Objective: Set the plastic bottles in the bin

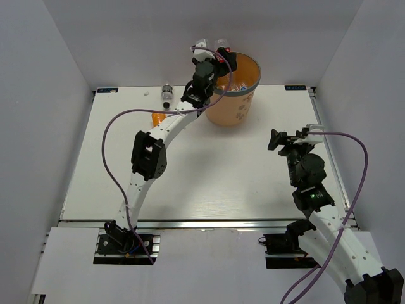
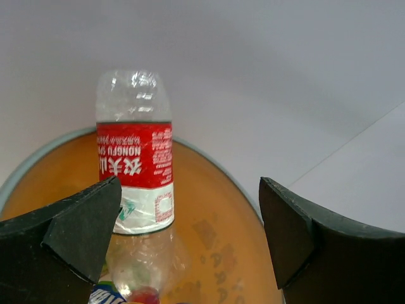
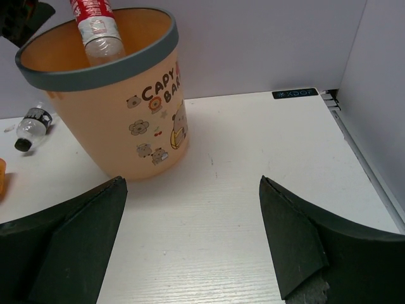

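Note:
The bin [image 3: 126,107], a tall orange bucket with a grey rim, stands at the back of the table [image 1: 209,183]. A clear bottle with a red label [image 2: 134,164] stands upside down inside it, leaning on the rim, base sticking out above. My left gripper [image 2: 190,202] hovers over the bin's mouth [image 1: 218,63], open, with the bottle just beside its left finger [image 2: 76,228], not clamped. A blue-labelled bottle [image 2: 104,295] lies lower in the bin. A grey-labelled bottle with a dark cap [image 3: 31,123] and an orange bottle [image 1: 158,117] lie left of the bin. My right gripper [image 3: 193,234] is open over bare table.
White walls close the table in on the left, back and right. The bin stands close to the back wall. My right arm [image 1: 310,183] is over the table's right side, some way in front of the bin. A purple cable [image 1: 111,136] loops off the left arm.

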### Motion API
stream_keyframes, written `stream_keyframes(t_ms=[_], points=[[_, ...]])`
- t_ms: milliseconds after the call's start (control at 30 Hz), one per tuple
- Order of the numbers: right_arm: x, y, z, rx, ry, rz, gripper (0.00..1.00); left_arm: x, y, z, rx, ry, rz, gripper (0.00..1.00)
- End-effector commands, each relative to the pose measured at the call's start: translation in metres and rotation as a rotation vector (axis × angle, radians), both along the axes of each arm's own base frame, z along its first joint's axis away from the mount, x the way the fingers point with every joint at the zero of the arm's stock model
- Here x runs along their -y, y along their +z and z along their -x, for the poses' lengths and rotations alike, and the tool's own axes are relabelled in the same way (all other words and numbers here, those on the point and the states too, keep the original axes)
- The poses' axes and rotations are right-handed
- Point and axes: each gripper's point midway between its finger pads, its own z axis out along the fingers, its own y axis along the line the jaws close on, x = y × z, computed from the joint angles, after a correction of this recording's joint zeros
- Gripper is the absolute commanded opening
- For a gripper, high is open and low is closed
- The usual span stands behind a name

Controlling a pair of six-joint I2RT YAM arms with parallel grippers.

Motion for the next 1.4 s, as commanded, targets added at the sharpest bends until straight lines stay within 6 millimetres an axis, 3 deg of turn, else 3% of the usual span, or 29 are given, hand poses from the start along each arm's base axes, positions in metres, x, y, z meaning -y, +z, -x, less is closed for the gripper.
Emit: stream_keyframes(t_ms=[0,167,200,233,267,300,333,367,400,433,467,533,567,633,667,700,733,767,867,900,1000,1100,1200,1233,1267,1333,1367], points=[[-0.003,0.011,-0.001,0.035,0.019,-0.010,0.89,-0.022,0.106,0.032,0.147,0.006,0.056,0.98],[-0.008,0.012,-0.001,0.032,0.045,-0.003,0.89,-0.029,0.140,0.052,0.179,-0.021,0.030,0.98],[-0.010,0.012,-0.001,0.031,0.057,0.004,0.89,-0.033,0.141,0.054,0.170,-0.011,0.000,0.98],[-0.016,0.011,-0.001,0.030,0.089,0.015,0.89,-0.035,0.128,0.054,0.142,-0.005,-0.030,0.98],[-0.018,0.013,0.000,0.036,0.108,0.039,0.89,-0.048,0.148,0.068,0.161,0.015,-0.027,0.98],[-0.024,0.012,0.000,0.037,0.138,0.057,0.89,-0.056,0.148,0.073,0.158,0.039,-0.054,0.98],[-0.033,0.012,0.002,0.039,0.196,0.073,0.89,-0.062,0.122,0.073,0.107,0.059,-0.100,0.98],[-0.038,0.013,0.003,0.042,0.223,0.098,0.89,-0.079,0.145,0.091,0.134,0.085,-0.090,0.98],[-0.049,0.011,0.005,0.039,0.288,0.114,0.89,-0.092,0.118,0.092,0.085,0.140,-0.141,0.98],[-0.057,0.009,0.006,0.032,0.333,0.123,0.89,-0.107,0.143,0.102,0.120,0.172,-0.120,0.98],[-0.063,0.007,0.006,0.034,0.371,0.174,0.89,-0.123,0.137,0.116,0.102,0.196,-0.143,0.98],[-0.087,0.004,0.012,0.017,0.512,0.196,0.89,-0.158,0.124,0.123,0.047,0.294,-0.167,0.98],[-0.094,0.006,0.014,0.018,0.551,0.194,0.89,-0.183,0.110,0.131,-0.004,0.327,-0.182,0.98],[-0.107,-0.002,0.014,-0.010,0.616,0.195,0.89,-0.211,0.088,0.136,-0.070,0.363,-0.186,0.98],[-0.113,-0.004,0.015,-0.023,0.634,0.195,0.89,-0.233,0.050,0.136,-0.160,0.388,-0.213,0.98],[-0.116,-0.003,0.014,-0.032,0.644,0.206,0.89,-0.250,0.046,0.144,-0.183,0.412,-0.197,0.98],[-0.119,-0.009,0.011,-0.058,0.648,0.208,0.89,-0.264,0.026,0.148,-0.241,0.429,-0.203,0.98],[-0.127,-0.009,0.014,-0.064,0.670,0.210,0.89,-0.290,-0.016,0.153,-0.347,0.471,-0.201,0.98],[-0.146,-0.013,0.015,-0.086,0.704,0.233,0.89,-0.322,-0.050,0.171,-0.413,0.500,-0.181,0.98],[-0.146,-0.016,0.010,-0.100,0.676,0.241,0.89,-0.326,-0.074,0.182,-0.453,0.494,-0.204,0.98],[-0.154,-0.020,0.005,-0.124,0.667,0.236,0.89,-0.327,-0.114,0.197,-0.538,0.462,-0.261,0.98],[-0.165,-0.025,0.003,-0.154,0.685,0.216,0.89,-0.317,-0.127,0.196,-0.534,0.392,-0.293,0.98],[-0.166,-0.029,0.001,-0.180,0.669,0.180,0.89,-0.302,-0.142,0.181,-0.548,0.311,-0.342,0.98],[-0.164,-0.029,0.000,-0.186,0.659,0.171,0.89,-0.302,-0.138,0.173,-0.551,0.321,-0.339,0.98],[-0.164,-0.031,0.001,-0.193,0.654,0.161,0.89,-0.306,-0.163,0.169,-0.626,0.346,-0.370,0.98],[-0.159,-0.028,0.003,-0.181,0.635,0.151,0.89,-0.307,-0.170,0.154,-0.640,0.366,-0.388,0.98],[-0.151,-0.032,0.001,-0.185,0.592,0.152,0.89,-0.307,-0.191,0.144,-0.669,0.365,-0.420,0.98]])
